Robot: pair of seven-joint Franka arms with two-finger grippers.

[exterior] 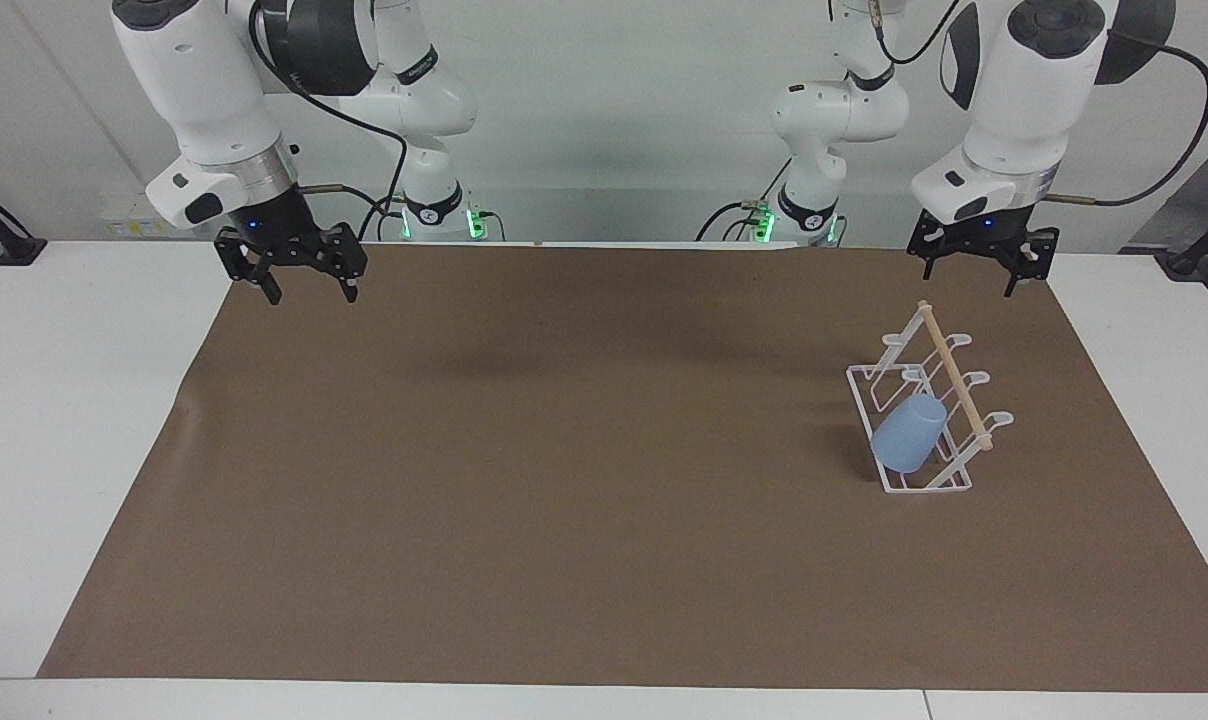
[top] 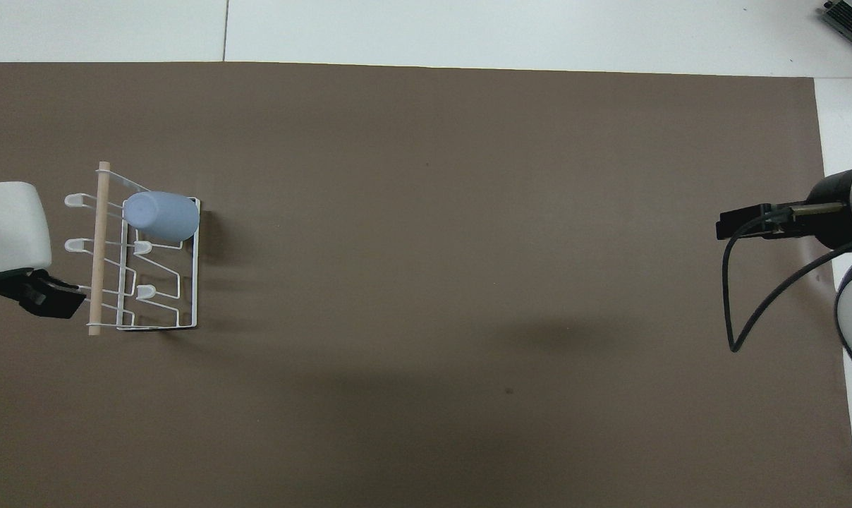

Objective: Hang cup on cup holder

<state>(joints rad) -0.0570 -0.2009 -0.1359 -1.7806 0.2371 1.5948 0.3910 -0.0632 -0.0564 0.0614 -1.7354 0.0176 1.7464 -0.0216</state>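
We see the cup (exterior: 908,433), a small pale blue tumbler, plain and matte, with no handle and a taper from a narrower base to a wider rim. It sits hung on the cup holder (exterior: 924,400), toward the left arm's end of the table, at the rack's end farther from the robots. We read its long axis as tilted, following the slant of the wire frame: the closed base points up and toward the wooden dowel (exterior: 954,372), the rim points down toward the rack's low edge on the brown mat (exterior: 584,470). From overhead the cup (top: 161,214) lies across the frame, base toward the dowel (top: 99,247), rim at the outer wire edge of the cup holder (top: 195,282). The rack itself is white wire with looped prongs, the dowel running along its raised top. We have the left gripper (exterior: 982,268) up in the air over the mat's edge, clear of the rack, fingers spread and holding nothing. The right gripper (exterior: 304,278) waits over the mat's side edge at the right arm's end, fingers likewise spread and empty.
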